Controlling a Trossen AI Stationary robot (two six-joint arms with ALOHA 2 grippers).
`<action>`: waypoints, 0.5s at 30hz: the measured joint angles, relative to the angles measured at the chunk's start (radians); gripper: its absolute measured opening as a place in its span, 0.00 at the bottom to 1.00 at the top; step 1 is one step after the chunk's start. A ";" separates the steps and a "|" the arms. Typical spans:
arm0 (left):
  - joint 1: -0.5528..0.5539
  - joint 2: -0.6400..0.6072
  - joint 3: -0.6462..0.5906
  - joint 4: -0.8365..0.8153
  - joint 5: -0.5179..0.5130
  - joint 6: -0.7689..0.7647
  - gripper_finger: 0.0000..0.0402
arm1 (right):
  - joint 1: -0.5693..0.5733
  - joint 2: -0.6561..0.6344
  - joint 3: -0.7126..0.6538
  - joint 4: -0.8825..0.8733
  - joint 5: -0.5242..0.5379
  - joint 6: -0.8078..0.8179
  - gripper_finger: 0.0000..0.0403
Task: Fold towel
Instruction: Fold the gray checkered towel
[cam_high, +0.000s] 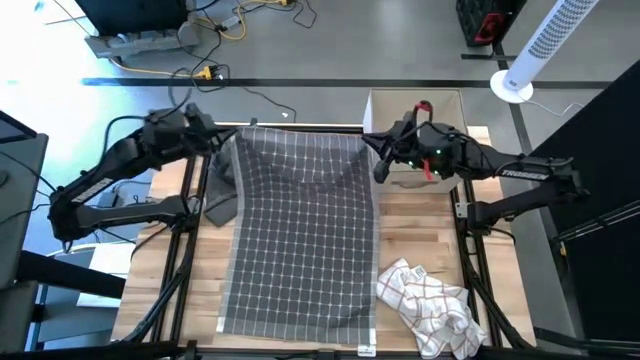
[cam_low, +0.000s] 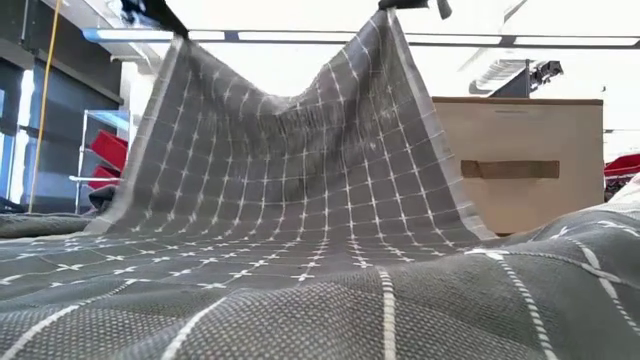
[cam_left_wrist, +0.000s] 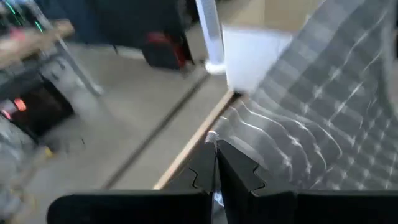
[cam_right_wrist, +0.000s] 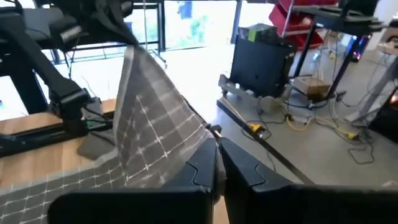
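A grey towel (cam_high: 300, 230) with a white grid pattern lies lengthwise down the middle of the table, its near part flat on the wood. Its far edge is lifted off the table and sags between my two grippers. My left gripper (cam_high: 222, 140) is shut on the far left corner. My right gripper (cam_high: 378, 160) is shut on the far right corner. In the low view the raised towel (cam_low: 300, 150) hangs like a curtain from both top corners. My left gripper pinches the towel's far left corner (cam_left_wrist: 214, 144) between its two fingers, lifted above the table; the cloth (cam_left_wrist: 298, 130) runs away from it toward the other arm and sags. My right gripper pinches the towel's far right corner (cam_right_wrist: 211, 134) between its two fingers, held above the table; the cloth (cam_right_wrist: 149, 124) stretches from it across to the left gripper and droops to the tabletop.
A crumpled white cloth with red checks (cam_high: 425, 305) lies at the near right of the table. A cardboard box (cam_high: 420, 110) stands on the table at the far right. Another dark grey cloth (cam_high: 220, 195) lies bunched at the towel's left side.
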 joint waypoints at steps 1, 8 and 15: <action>0.030 0.010 -0.015 0.006 0.059 0.000 0.00 | 0.000 -0.001 0.000 -0.007 -0.005 0.013 0.00; 0.113 0.013 -0.076 -0.012 0.437 -0.084 0.00 | 0.043 0.000 -0.001 -0.165 -0.191 0.175 0.00; 0.109 -0.105 -0.074 -0.235 0.669 -0.186 0.00 | 0.197 0.003 -0.001 -0.279 -0.343 0.322 0.00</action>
